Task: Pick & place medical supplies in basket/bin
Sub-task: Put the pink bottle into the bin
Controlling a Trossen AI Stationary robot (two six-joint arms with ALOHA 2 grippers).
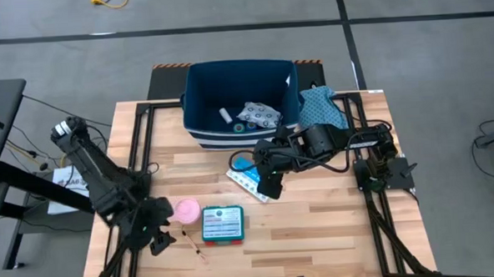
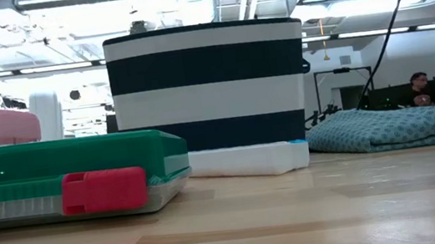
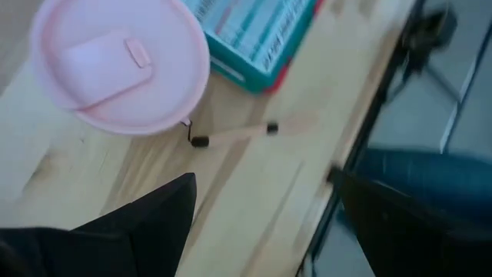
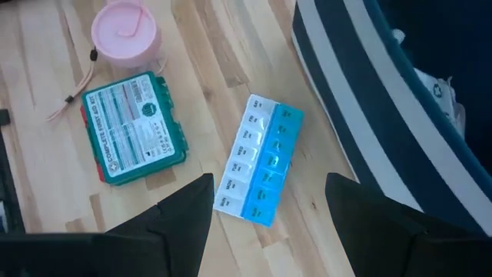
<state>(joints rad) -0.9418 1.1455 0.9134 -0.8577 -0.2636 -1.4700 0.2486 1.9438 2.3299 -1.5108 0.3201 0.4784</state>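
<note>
The navy striped bin (image 1: 201, 90) stands at the table's far middle; inside lie a white ring-patterned pouch (image 1: 258, 115), a tiny green roll (image 1: 239, 128) and a small white item (image 1: 225, 115). A light-blue and white pill organizer lies flat on the table in front of the bin. My right gripper (image 4: 269, 231) hovers open above it, and shows in the high view (image 1: 266, 186). A pink round container (image 3: 123, 65), a teal flat box (image 3: 254, 35) and a thin pink cord strap lie near the front left. My left gripper (image 3: 265, 223) is open just near of them (image 1: 155, 234).
A teal dotted cloth (image 1: 325, 106) lies bunched to the right of the bin, also in the low view (image 2: 378, 128). Dark frame rails (image 1: 139, 143) run along the table's left and right sides. Bare wood (image 1: 318, 227) lies at the front right.
</note>
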